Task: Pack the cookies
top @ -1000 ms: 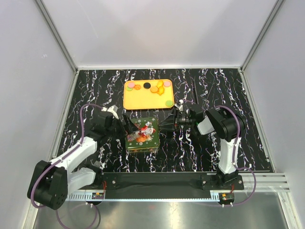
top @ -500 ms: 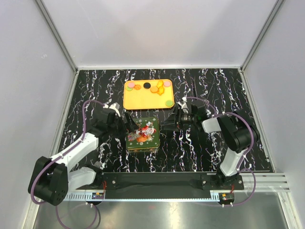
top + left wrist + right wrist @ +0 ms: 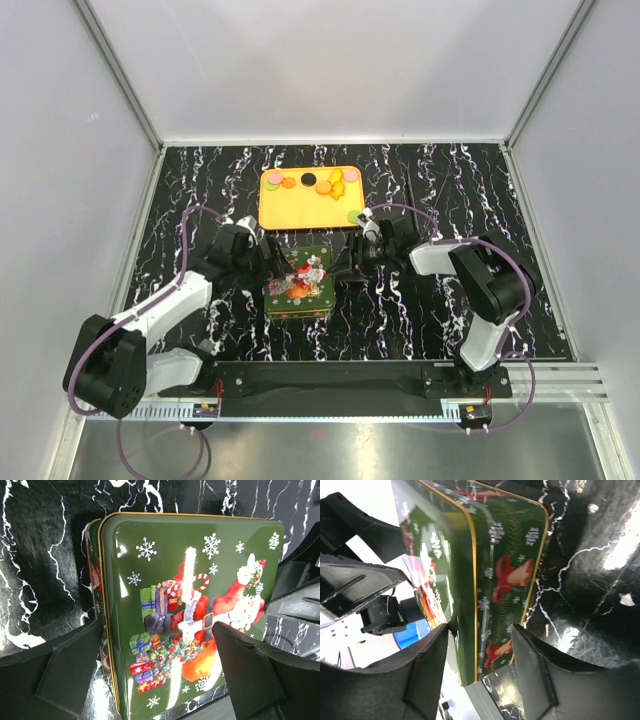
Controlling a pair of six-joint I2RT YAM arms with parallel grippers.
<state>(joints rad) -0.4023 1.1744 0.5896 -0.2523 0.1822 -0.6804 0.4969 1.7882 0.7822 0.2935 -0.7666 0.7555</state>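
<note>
Stiff, slick tin (image 3: 298,283): I'd pinch its rim; my left claw (image 3: 160,652) gapes empty, my right claw (image 3: 482,642) straddles it, grip unclear.

Black marbled table (image 3: 200,170) with 1 orange tray (image 3: 300,212), 1 green tin (image 3: 300,297)

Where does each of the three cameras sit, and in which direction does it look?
Top external: fixed above and behind the arm bases, looking down on the table, the orange tray of cookies and the green tin; both arms show whole.
Left wrist: on the left arm, looking along the left tool at the tin's Santa lid; its two black fingers show below.
Right wrist: on the right arm, looking along the right tool at the tin's side wall; its fingers show below.
Shared: all three see the tin.
</note>
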